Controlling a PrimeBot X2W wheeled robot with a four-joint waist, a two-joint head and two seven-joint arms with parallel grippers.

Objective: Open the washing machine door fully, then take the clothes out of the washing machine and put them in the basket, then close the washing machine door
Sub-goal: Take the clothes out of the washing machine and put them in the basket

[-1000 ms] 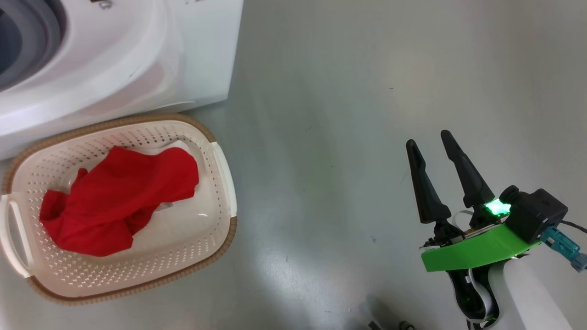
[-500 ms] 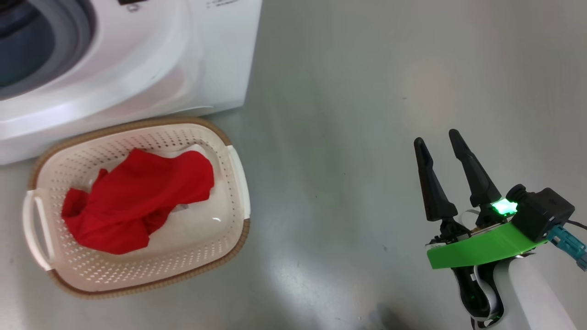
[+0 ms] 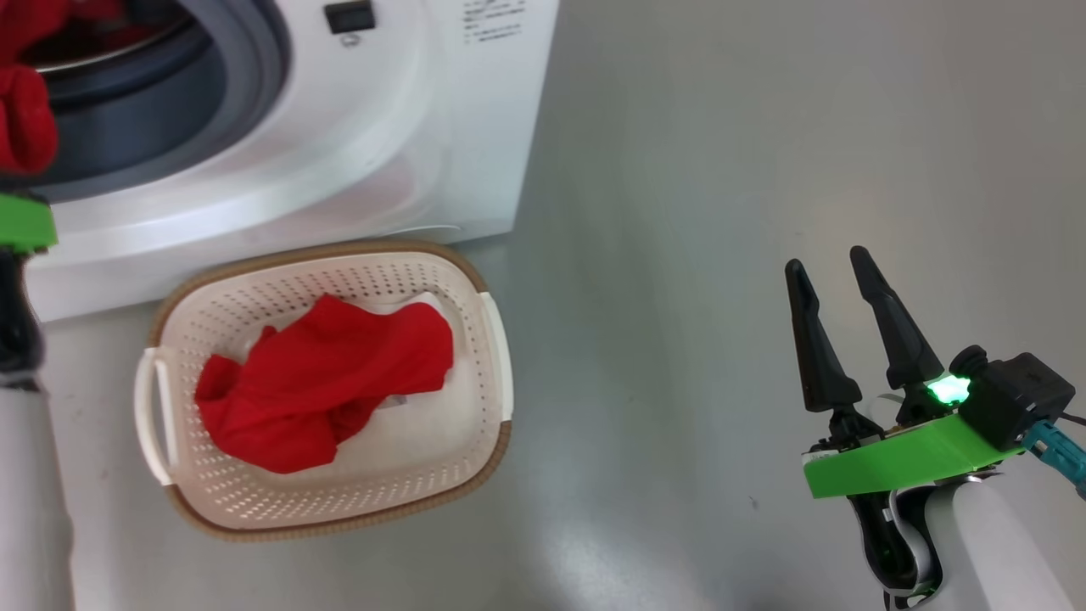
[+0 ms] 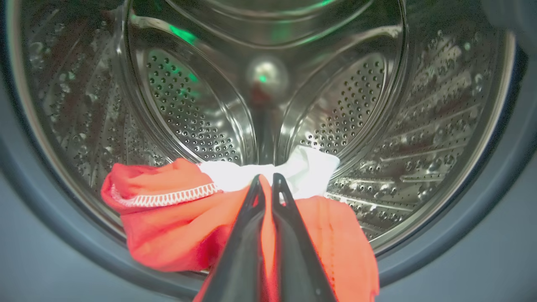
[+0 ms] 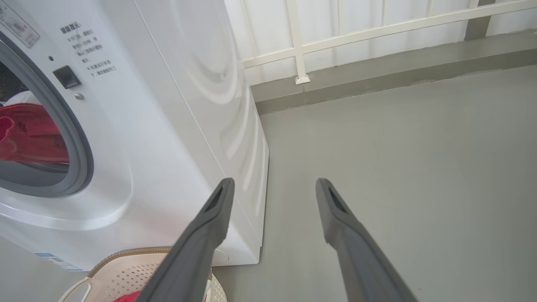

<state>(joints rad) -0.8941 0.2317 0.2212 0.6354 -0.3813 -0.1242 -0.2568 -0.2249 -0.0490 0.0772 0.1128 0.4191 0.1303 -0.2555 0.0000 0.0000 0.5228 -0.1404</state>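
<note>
Clothes (image 4: 176, 226) pinched by closed left end effector (image 4: 266, 178) inside washing machine (image 3: 407, 127), right end effector (image 3: 825, 260) spread, empty

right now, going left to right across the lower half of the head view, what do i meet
pale left forearm → basket with red clothes in it → bare grey floor → right gripper, fingers apart and pointing up
</note>
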